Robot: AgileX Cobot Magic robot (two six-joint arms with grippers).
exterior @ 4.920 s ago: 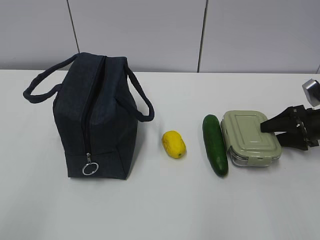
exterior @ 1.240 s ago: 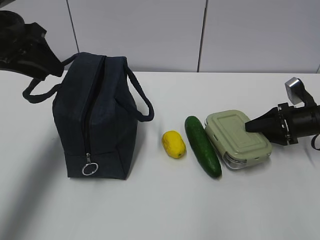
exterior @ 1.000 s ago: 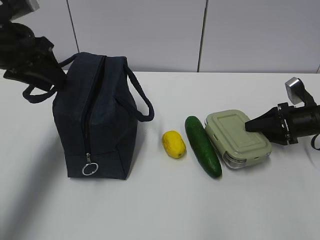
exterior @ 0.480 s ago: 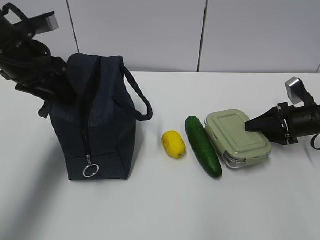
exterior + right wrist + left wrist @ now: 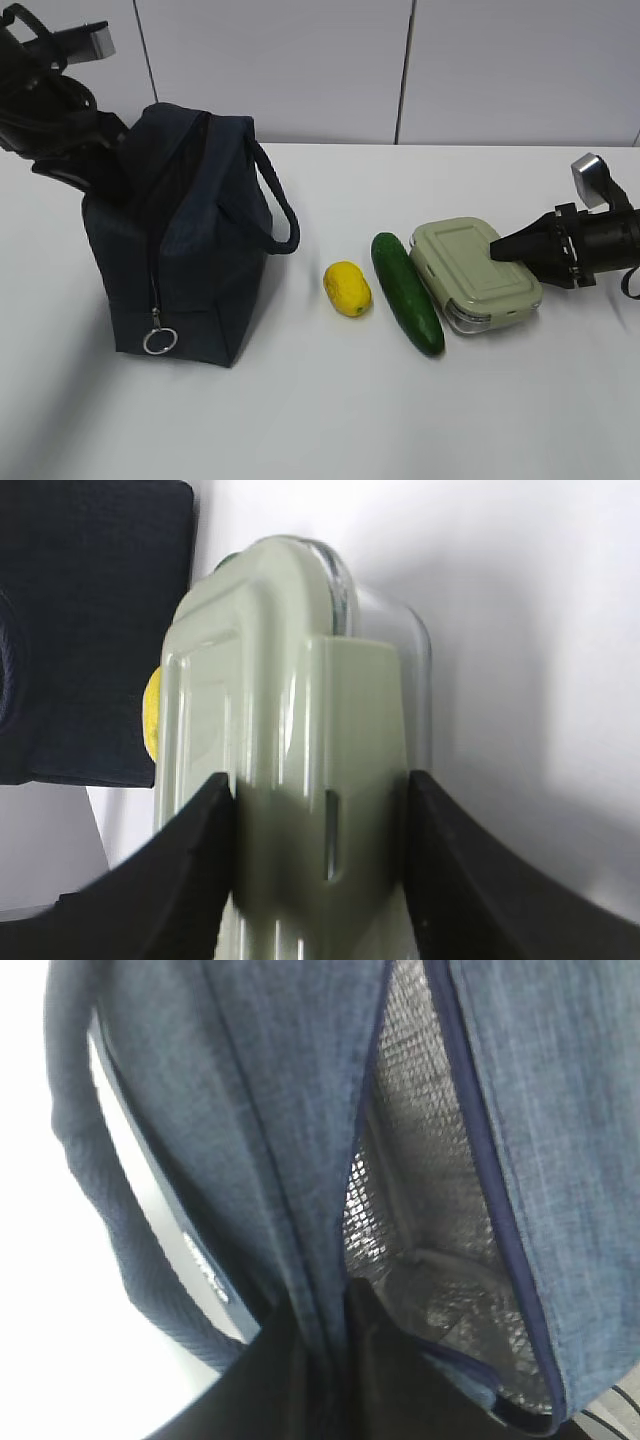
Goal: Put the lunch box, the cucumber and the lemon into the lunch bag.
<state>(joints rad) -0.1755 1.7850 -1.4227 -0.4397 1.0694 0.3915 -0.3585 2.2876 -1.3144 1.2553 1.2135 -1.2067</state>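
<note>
The bag (image 5: 185,235), dark navy fabric with loop handles and a silver ring pull low on its front, stands at the left of the white surface (image 5: 330,410), leaning with its top toward the right. Its top gapes open, showing crinkled silver foil lining (image 5: 420,1210) in the left wrist view. The left hand (image 5: 95,150) is at the bag's upper left edge, its black fingers pinching the fabric beside the opening. Right of the bag, apart from it, lies the small yellow lemon (image 5: 347,288). Just beside that is the glossy dark green cucumber (image 5: 406,292), lying at a slant. The box (image 5: 474,273), with a pale sage lid and clear base, touches or nearly touches the cucumber's right side. The right hand (image 5: 505,249) grips the box's right end, its black fingers (image 5: 195,865) pressed on both sides of the lid clip.
</note>
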